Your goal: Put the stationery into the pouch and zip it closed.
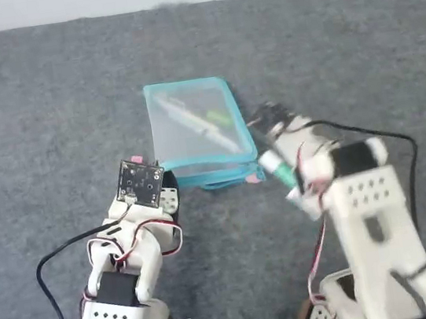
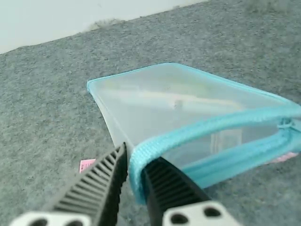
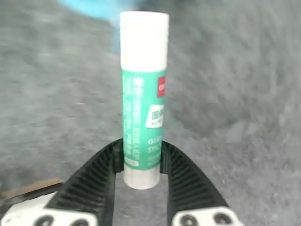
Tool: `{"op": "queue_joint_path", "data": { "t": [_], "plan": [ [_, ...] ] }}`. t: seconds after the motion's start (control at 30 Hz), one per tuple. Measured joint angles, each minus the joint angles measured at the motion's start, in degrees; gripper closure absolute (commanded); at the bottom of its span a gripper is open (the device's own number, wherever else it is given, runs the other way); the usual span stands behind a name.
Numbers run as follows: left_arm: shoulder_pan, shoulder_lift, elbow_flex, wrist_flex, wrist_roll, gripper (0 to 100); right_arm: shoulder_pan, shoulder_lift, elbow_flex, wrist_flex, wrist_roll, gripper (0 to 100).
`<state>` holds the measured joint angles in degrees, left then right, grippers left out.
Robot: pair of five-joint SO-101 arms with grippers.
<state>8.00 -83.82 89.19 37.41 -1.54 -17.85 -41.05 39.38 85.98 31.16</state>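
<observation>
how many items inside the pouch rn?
2: a white pen lying diagonally and a green item beside it, both seen through the pouch. More may be hidden. The glue stick is outside, in the right gripper.

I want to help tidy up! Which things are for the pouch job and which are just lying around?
For the job: pouch, pens inside it, glue stick, left tool pinching the pouch's edge, right tool holding the glue stick.
Just lying about: grey mat, small pink bit beside the pouch (can't tell what).
</observation>
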Motion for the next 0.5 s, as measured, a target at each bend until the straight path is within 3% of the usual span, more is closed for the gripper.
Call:
{"op": "queue_joint_path", "data": {
  "t": [0.2, 0.5],
  "plan": [
    [0.0, 0.0, 0.0, 0.0, 0.0, 99, -11.7, -4.0, -2.5, 2.9, -5.7, 99.1],
    [0.0, 0.0, 0.0, 0.0, 0.0, 99, -12.4, 7.6, -13.4, 2.9, -6.5, 99.1]
  ]
}}
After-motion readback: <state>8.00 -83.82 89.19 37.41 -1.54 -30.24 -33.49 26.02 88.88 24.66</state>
